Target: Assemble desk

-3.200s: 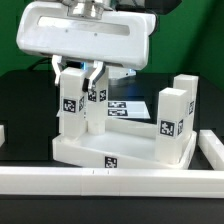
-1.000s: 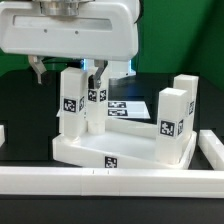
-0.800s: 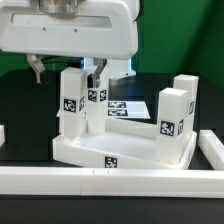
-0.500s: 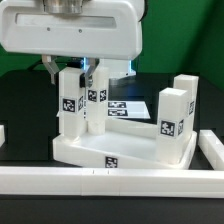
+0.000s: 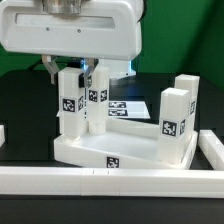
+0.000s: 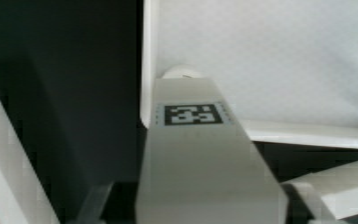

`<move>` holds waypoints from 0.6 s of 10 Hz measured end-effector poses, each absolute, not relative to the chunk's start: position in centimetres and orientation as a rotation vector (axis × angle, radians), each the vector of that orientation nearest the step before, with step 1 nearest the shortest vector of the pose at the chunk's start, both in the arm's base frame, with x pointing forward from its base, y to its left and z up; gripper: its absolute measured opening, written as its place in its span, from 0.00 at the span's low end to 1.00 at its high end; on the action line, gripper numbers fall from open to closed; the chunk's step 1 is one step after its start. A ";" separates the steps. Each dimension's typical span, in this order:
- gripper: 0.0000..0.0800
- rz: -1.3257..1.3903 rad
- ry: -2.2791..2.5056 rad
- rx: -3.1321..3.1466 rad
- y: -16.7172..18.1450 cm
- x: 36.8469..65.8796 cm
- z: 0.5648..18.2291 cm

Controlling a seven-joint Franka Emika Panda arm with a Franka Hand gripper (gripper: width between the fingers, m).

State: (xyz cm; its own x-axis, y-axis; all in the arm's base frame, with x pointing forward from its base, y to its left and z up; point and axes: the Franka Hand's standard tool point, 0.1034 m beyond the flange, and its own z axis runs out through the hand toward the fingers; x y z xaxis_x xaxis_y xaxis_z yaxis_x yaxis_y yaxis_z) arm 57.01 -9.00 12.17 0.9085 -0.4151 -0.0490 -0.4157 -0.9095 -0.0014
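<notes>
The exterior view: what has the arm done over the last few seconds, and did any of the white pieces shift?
The gripper stayed at the near-left leg, its fingers spread wide, then narrowed again around that leg's top. Whether they grip it now cannot be told. The desk slab, the leg at the exterior view's right and the leg behind stayed put.

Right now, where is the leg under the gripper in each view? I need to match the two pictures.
Exterior view: the leg stands upright on the desk slab at the exterior view's left, directly below the gripper, with a second leg close behind it.
Wrist view: the same leg fills the middle, seen from above, tapering away.
Shared landmark: the black-and-white tag on that leg, also visible in the wrist view.
</notes>
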 end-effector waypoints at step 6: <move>0.36 0.063 1.399 -2.797 -9.1 56.9 12.1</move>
